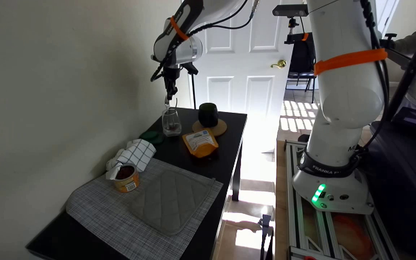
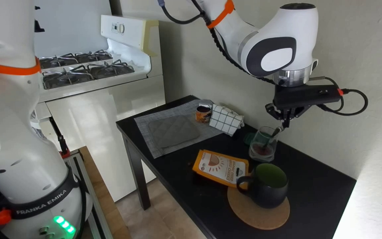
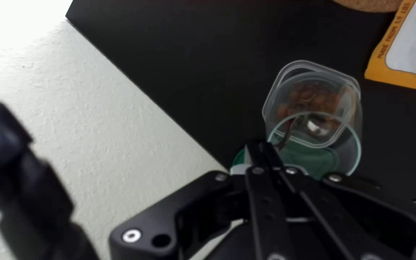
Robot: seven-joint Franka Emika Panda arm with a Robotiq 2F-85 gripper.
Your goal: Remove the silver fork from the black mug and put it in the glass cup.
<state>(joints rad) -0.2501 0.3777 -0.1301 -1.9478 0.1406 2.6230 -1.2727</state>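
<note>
The glass cup (image 1: 172, 124) stands on the black table near the wall; it also shows in an exterior view (image 2: 257, 146) and the wrist view (image 3: 359, 151). The silver fork (image 2: 276, 132) slants down into it and also shows in the wrist view (image 3: 286, 136). My gripper (image 2: 286, 122) is just above the cup's rim on the wall side. In the wrist view its fingers (image 3: 262, 146) are together, with the fork at their tips; they hide its upper end. The black mug (image 2: 266, 196) stands upright, green inside, no fork visible in it; it also shows in an exterior view (image 1: 208, 115).
A clear squarish container with reddish contents (image 3: 311, 97) overlaps the cup's lower part. An orange pouch (image 2: 222, 167) lies beside the mug's round cork mat (image 2: 260, 219). A green lid (image 1: 152, 136), checkered cloth (image 1: 137, 153), open can (image 1: 128, 182) and grey pot holder (image 1: 172, 202) lie farther along. The wall is close.
</note>
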